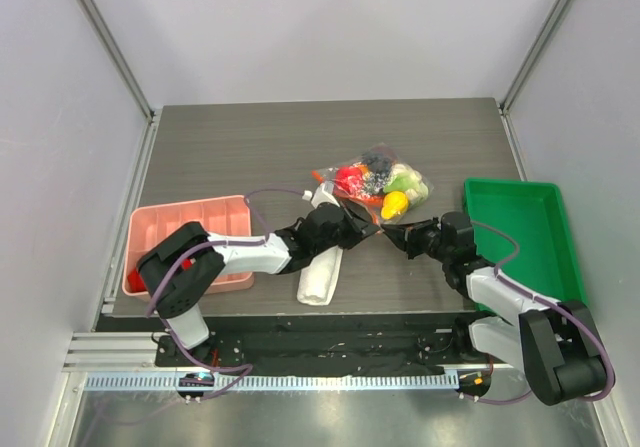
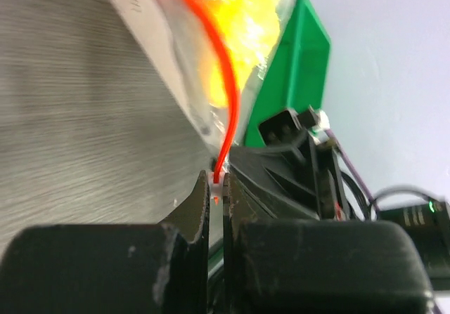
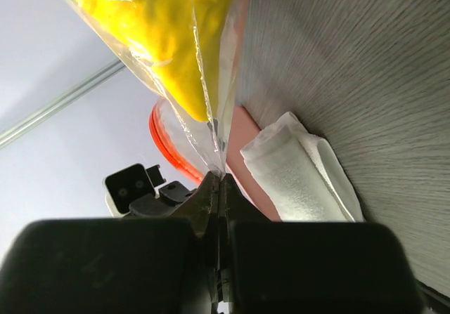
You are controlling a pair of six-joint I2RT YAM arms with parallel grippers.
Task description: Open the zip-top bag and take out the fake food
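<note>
The zip-top bag (image 1: 375, 182) lies mid-table, clear and crinkly, holding the fake food: red (image 1: 349, 180), green (image 1: 405, 180), dark purple (image 1: 378, 162) and yellow (image 1: 394, 205) pieces. My left gripper (image 1: 366, 222) is at the bag's near corner. In the left wrist view it (image 2: 218, 184) is shut on the small white slider (image 2: 218, 179) at the end of the orange-red zip strip (image 2: 226, 82). My right gripper (image 1: 389, 230) faces it. In the right wrist view it (image 3: 222, 180) is shut on the bag's clear plastic edge (image 3: 211, 128), below the yellow piece (image 3: 162, 33).
A folded white cloth (image 1: 322, 272) lies under my left arm, near the front edge. A pink compartment tray (image 1: 185, 232) stands at the left. A green bin (image 1: 520, 237) stands at the right, also in the left wrist view (image 2: 299, 68).
</note>
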